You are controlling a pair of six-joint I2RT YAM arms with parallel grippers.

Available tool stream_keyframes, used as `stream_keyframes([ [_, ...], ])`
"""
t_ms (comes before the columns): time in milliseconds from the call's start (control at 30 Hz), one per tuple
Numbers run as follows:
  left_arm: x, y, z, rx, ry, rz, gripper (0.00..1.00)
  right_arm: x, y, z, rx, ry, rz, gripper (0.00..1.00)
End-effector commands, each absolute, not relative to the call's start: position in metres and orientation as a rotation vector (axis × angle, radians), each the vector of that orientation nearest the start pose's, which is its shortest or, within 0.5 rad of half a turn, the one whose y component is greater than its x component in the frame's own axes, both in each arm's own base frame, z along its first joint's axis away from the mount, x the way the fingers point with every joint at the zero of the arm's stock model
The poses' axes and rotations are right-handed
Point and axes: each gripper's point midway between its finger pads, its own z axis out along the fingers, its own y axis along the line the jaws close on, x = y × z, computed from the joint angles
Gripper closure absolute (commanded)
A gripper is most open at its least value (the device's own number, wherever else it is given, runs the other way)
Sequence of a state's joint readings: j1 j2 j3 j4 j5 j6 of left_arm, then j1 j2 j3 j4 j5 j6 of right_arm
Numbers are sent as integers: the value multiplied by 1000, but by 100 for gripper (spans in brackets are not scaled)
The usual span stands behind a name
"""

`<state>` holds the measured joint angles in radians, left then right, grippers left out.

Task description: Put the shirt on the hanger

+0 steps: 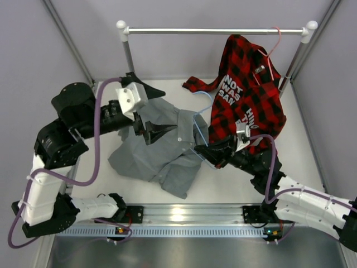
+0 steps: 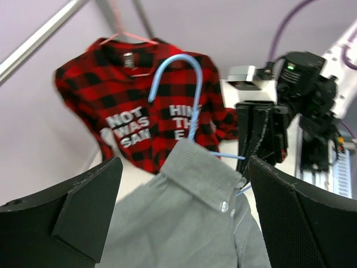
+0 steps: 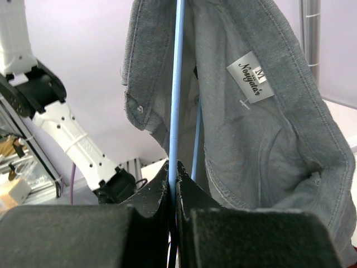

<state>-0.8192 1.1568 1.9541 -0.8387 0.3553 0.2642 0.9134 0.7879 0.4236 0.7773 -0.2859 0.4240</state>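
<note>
Your right gripper (image 3: 173,168) pinches the hanger (image 3: 176,84) at the shirt (image 3: 251,145) collar; your left gripper (image 2: 184,167) stands spread wide above the shirt.

Overhead plus two wrist close-ups
Top view looks down on the table (image 1: 223,187); left wrist faces the rail (image 2: 39,39) across the shirt (image 2: 184,223); right wrist hugs the hanger (image 3: 177,84); all share the shirt.

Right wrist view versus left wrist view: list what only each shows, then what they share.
Only the right wrist: the white label sewn inside the shirt. Only the left wrist: the hook of the hanger, the plaid shirt on its pink hanger, and the open left gripper. Both: the grey shirt, the blue hanger wire, and the right gripper shut on that wire.
</note>
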Motion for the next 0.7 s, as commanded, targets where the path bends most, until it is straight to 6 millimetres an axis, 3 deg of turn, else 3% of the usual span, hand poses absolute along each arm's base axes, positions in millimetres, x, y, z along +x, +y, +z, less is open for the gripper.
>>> stream_keyframes([
  [0,140,-274,508,1337,1101,-804,2,120,283,361,-629,979,1348,100],
  [167,137,-286,472,1441,1164,-877,2,113,274,347,-665,1024,1318,100],
  [233,134,-284,467,1458,1169,-896,2,109,264,353,-646,999,1304,100],
  [433,144,-284,460,1431,1230,-872,2,102,260,340,-721,1026,1269,100],
  [567,136,-292,450,1479,1227,-952,10,96,259,336,-746,1021,1279,100],
  [600,136,-293,447,1487,1231,-961,18,95,258,336,-750,1021,1282,100],
  [667,135,-295,441,1502,1247,-982,24,92,257,339,-766,1008,1281,100],
])
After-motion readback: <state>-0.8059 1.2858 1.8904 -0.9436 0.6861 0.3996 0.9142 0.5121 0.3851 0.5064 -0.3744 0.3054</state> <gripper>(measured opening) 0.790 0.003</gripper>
